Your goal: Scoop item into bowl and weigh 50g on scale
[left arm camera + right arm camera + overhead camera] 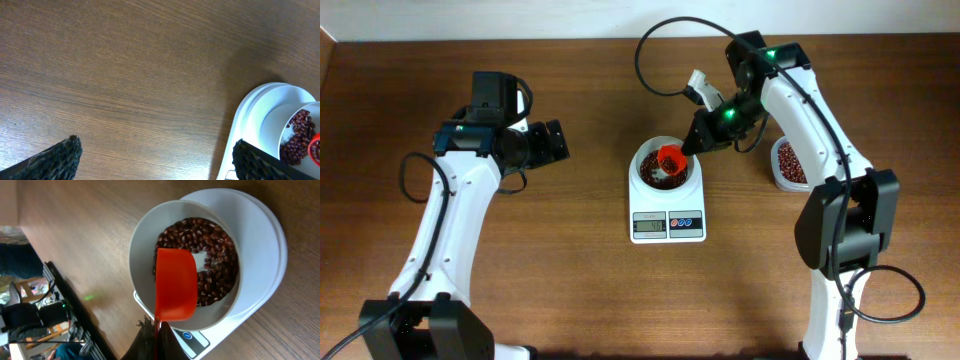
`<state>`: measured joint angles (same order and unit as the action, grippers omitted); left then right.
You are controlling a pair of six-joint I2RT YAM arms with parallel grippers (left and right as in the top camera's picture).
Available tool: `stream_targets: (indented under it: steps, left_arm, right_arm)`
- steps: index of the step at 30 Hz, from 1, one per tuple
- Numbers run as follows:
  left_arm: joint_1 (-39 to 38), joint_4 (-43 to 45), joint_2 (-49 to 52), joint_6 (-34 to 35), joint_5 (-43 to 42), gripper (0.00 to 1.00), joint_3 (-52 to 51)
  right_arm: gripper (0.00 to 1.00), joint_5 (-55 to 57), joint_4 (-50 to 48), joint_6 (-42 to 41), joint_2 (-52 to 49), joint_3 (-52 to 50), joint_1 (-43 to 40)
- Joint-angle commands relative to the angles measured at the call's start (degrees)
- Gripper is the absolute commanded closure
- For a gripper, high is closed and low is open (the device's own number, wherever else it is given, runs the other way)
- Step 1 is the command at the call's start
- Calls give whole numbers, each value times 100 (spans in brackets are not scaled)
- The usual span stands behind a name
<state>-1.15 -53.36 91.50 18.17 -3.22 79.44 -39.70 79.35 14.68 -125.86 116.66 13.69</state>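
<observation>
A: Where are the beans (215,245)?

B: Most of those in view lie in the white bowl (642,156), a dark layer across its bottom. The bowl stands on the scale (667,205), in the middle of the table (580,280). More of them sit in a clear tub (777,178) to the right, partly hidden by the right arm.

A: And the right gripper (694,146)?

B: Clenched on the handle of an orange-red scoop (175,285). It reaches in from the far right, and the scoop's cup hangs over the middle of the bowl, inside the rim.

A: Is anything in the scoop?

B: I cannot tell; the wrist view shows only a smooth orange face.

A: What does the scale read?

B: The display (649,225) sits on the near edge, beside three round buttons, but the digits are too small to read.

A: The left gripper (560,140)?

B: Released, its fingers spread wide and holding nothing. It hovers over bare wood, well left of the scale.
</observation>
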Motion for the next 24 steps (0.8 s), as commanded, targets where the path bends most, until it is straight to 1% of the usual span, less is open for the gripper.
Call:
stream_targets:
  steps: [1, 12, 24]
  left_arm:
    - [-22, 9, 52, -22, -42, 1, 26]
    - [-17, 9, 52, -22, -42, 1, 26]
    - [-17, 9, 52, -22, -42, 1, 26]
  right_arm:
    - [96, -210, 131, 317, 33, 308, 15]
    - [96, -136, 166, 317, 337, 595, 15]
    - [96, 1062, 212, 310, 457, 623, 323]
